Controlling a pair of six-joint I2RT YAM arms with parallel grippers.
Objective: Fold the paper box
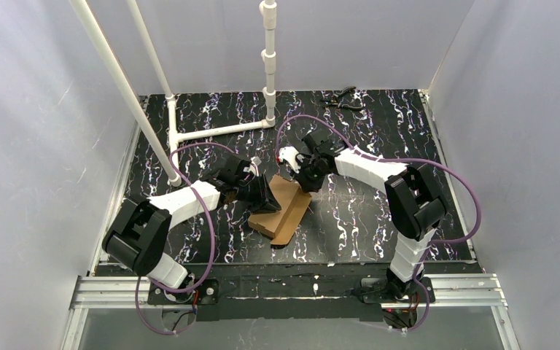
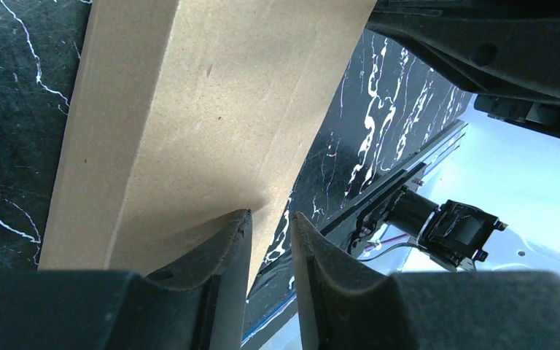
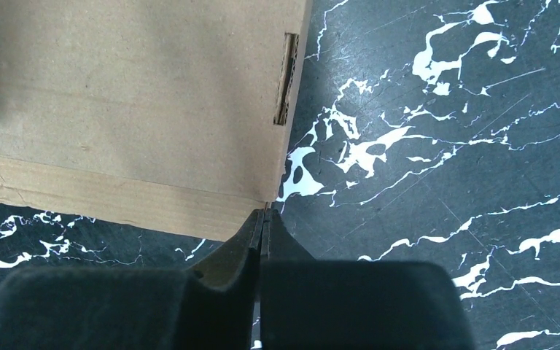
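Paper box [image 1: 283,206]: partly folded, lying on the bench [image 1: 379,219].
Left end effector [image 2: 271,230]: at the box's left edge, narrowly parted, nothing evidently gripped.
Right end effector [image 3: 263,219]: closed, tips touching box corner.
Technique: brace the corner, crease slowly along the score.

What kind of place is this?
Probably a robot test booth: two robot arms bolted to a black marbled table, plain pale walls close around it, and a white pipe frame at the back.
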